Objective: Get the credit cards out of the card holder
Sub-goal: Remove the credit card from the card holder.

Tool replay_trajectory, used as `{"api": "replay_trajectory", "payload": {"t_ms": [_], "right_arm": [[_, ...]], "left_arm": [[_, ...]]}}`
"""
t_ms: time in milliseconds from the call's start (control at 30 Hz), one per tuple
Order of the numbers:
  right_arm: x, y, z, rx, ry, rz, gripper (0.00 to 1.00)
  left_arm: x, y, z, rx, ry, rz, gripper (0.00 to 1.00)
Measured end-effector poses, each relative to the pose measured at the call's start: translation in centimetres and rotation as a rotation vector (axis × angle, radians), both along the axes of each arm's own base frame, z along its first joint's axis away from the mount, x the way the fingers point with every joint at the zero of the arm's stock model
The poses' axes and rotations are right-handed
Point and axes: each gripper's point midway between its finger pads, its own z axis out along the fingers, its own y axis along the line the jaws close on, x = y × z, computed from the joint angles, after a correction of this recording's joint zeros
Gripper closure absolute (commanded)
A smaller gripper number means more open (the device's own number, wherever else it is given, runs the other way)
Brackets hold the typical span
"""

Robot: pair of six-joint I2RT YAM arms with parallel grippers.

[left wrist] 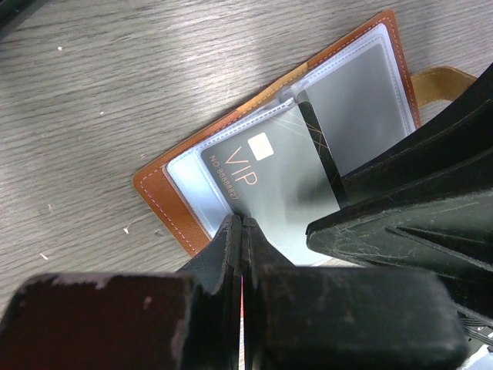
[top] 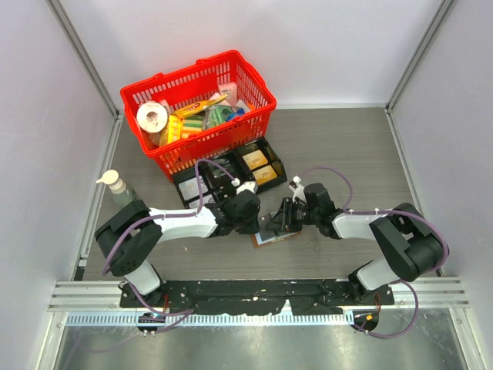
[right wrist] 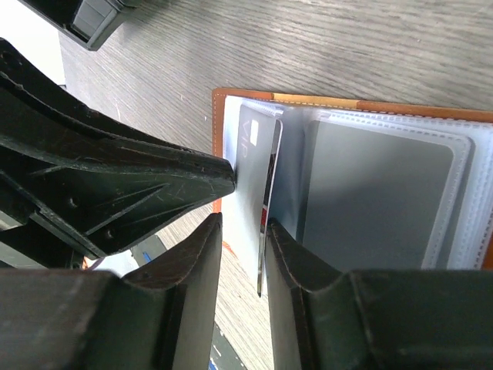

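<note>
Left fingers press one card, one holder

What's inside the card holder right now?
A grey VIP card partly out of a clear sleeve of the card holder, pressed down by the left tool. The other sleeve holds a grey card; whether anything lies beneath cannot be seen.

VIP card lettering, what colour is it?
Coppery orange, printed on the grey VIP card; it shows best in the left wrist view.
</note>
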Motion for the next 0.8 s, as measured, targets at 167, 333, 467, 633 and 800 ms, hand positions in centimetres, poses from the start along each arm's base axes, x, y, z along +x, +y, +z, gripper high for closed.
{"api": "replay_trajectory", "payload": {"t_ms": [167,333,467,633,800], "right_arm": [[0.4,-0.3,0.2,-0.002,-0.006,-0.016,0.66],[1.1,-0.9,0.4,-0.001,-0.012,-0.046,0.67],[1.7,-1.5,0.5,0.002,-0.016,-0.070,0.72],[1.9,-1.8,0.6,0.005,-0.015,-0.080,0.73],[1.8,-1.8,0.4,0.005,-0.012,-0.077,0.71]], "left_arm": [[0.1,-0.2,-0.1,-0.006,-0.002,0.001,1.00],[0.2,-0.3,-0.1,-0.011,-0.004,0.002,1.00],[0.2,-0.4,-0.1,-0.013,-0.005,0.002,1.00],[0.2,-0.4,-0.1,-0.013,-0.005,0.002,1.00],[0.2,-0.4,-0.1,-0.014,-0.004,0.001,1.00]]}}
